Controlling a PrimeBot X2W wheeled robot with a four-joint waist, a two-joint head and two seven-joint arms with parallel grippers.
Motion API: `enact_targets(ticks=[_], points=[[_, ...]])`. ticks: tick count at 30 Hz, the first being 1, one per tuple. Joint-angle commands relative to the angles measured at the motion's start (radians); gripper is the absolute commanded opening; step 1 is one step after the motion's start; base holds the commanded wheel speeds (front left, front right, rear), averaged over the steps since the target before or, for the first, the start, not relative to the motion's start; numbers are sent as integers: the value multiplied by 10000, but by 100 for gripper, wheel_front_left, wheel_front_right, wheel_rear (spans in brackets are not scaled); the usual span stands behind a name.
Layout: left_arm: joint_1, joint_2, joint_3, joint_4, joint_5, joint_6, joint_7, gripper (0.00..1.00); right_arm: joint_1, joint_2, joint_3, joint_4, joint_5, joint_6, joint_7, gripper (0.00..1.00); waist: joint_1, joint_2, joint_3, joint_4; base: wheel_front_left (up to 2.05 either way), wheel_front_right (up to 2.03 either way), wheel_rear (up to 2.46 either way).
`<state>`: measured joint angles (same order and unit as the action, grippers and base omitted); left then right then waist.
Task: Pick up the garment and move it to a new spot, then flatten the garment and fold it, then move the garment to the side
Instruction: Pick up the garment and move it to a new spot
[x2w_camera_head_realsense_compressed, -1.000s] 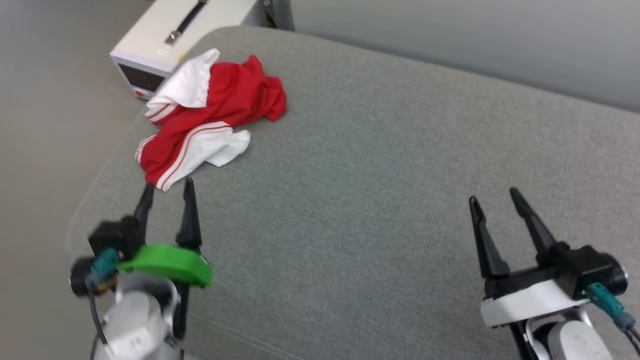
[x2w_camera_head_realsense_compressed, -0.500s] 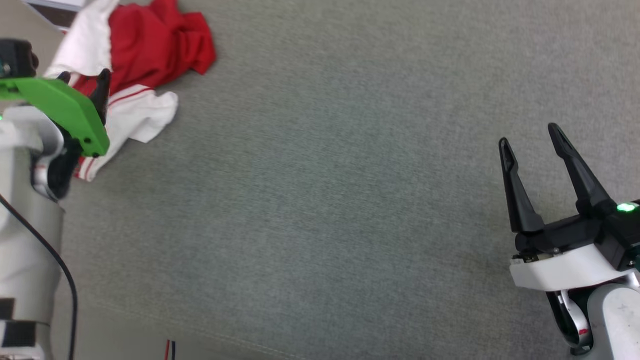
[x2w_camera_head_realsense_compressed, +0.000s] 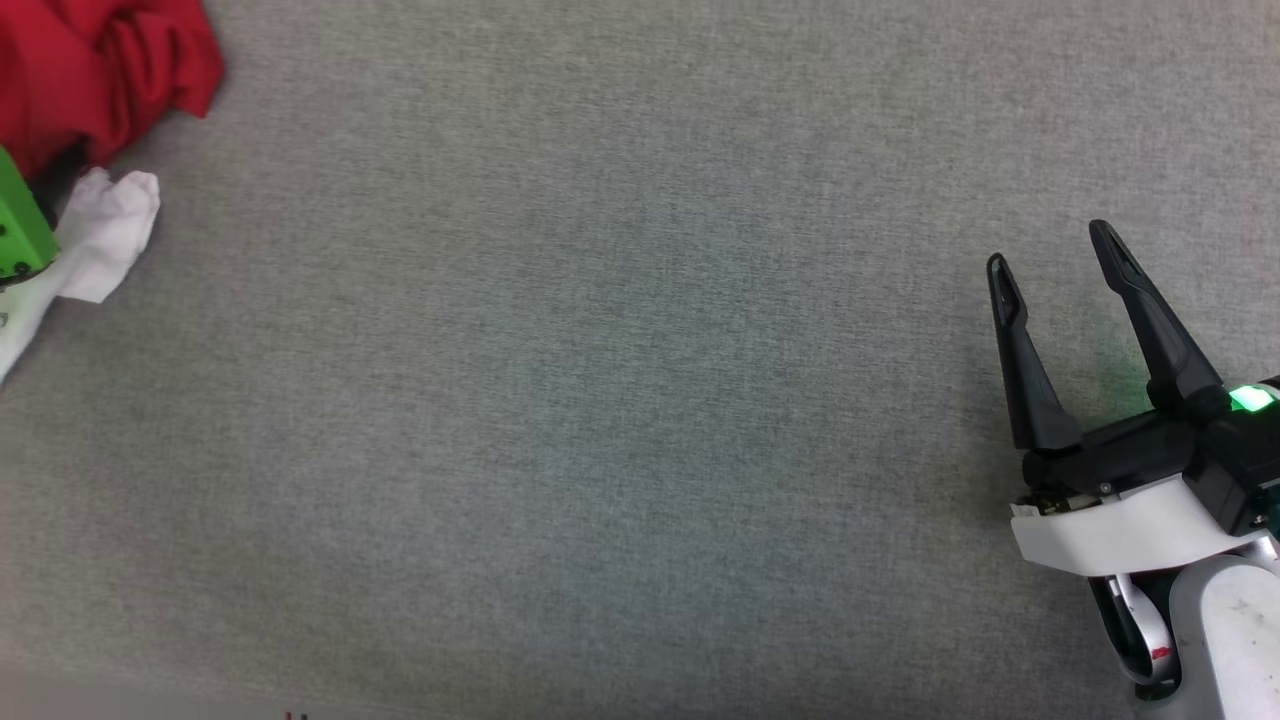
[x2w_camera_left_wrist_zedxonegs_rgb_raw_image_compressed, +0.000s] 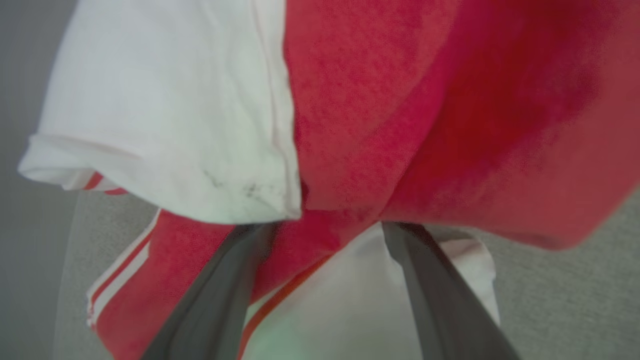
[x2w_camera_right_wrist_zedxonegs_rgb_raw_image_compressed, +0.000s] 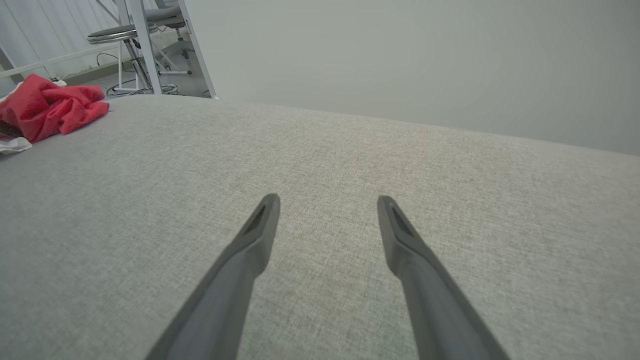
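Off to your left, your left gripper (x2w_camera_left_wrist_zedxonegs_rgb_raw_image_compressed: 327, 227) straddled the garment (x2w_camera_left_wrist_zedxonegs_rgb_raw_image_compressed: 400, 125), jaws wide and unclosed; your right gripper (x2w_camera_head_realsense_compressed: 1048, 250), open and empty, sat well apart.

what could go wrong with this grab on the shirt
The open left gripper has its tips among bunched layers of the crumpled red jersey T-shirt with white sleeves; closing may catch only one fold and slip.
The head view crops the shirt at its left edge, so the grasp is poorly watched.
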<state>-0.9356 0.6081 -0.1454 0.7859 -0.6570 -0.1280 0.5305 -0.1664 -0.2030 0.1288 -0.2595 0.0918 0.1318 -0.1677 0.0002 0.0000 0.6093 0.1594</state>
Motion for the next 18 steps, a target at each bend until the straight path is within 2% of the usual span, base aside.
enact_targets(ticks=[1, 7, 8, 9, 10, 13, 18], points=[[-191, 76, -5, 187, -12, -25, 70, 100, -146, -38, 12, -27, -59, -11, -51, 100, -2, 0, 356, -326, 0, 0, 0], [-358, -150, -191, 773, -429, -26, 371, 100, -146, -78, -28, -85, -145, -11, 42, 100, -2, 0, 540, -327, 0, 0, 0], [-349, -200, -264, 819, -532, -26, 514, 93, -141, -84, -41, -92, -158, -11, 57, 100, -2, 0, 556, -315, 0, 0, 0], [-344, -257, -349, 823, -670, -26, 634, 25, -135, -89, -60, -103, -174, -11, 73, 100, -2, 0, 570, -293, 0, 0, 0], [-344, -295, -398, 799, -798, -26, 683, 0, -131, -88, -75, -111, -187, -11, 85, 100, -2, 0, 574, -272, 0, 0, 0], [-293, -267, -685, 519, -1070, -26, 485, 0, -137, -80, -91, -103, -223, -11, 115, 100, -2, 0, 518, -208, 0, 0, 0], [-337, -2, -803, 495, -1012, -26, -910, 0, -168, -47, -24, 125, -196, -11, 21, 100, -2, 0, 119, -170, 0, 0, 0]])
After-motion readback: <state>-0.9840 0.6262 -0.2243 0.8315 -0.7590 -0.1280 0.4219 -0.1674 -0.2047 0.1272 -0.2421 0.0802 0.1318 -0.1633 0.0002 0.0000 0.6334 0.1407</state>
